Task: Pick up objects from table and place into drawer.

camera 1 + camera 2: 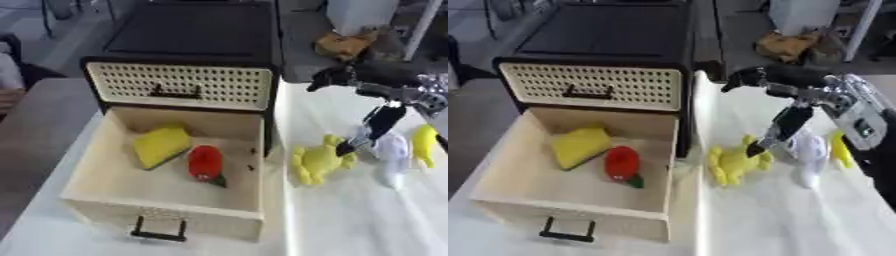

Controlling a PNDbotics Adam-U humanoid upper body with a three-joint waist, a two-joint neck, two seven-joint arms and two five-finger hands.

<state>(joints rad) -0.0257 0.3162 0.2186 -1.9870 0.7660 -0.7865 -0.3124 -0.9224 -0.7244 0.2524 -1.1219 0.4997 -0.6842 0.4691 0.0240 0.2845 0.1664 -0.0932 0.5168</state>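
— Where do the task's things lie?

— The drawer (105, 200) is pulled out at the left edge of the table (350, 220), its black handle (159, 234) facing the near edge. Inside it sit a yellow wedge-shaped toy (160, 145) toward the back left corner and a red toy (205, 161) with a green tip just beside it, nearer the middle. The other three things are on the white table to the right of the drawer: a yellow crab-like toy (317, 161) closest to the drawer's right wall, a white toy (391, 155) just beside that, and a yellow curved toy (424, 144) near the table's right edge.

— And the robot's hands?

— Only the right hand (785, 125) shows, coming in from the right side. Its fingers (763, 142) are straight and point left toward the cabinet, the thumb's tip at the upper right of the crab-like toy (whether it touches the toy or hangs just above it, I cannot tell). It holds nothing. The thumb (745, 77) points down toward the crab-like toy.

— What is behind the drawer?

— A dark cabinet (192, 30) with a second, closed drawer front (179, 85), cream and perforated, directly above the open one.
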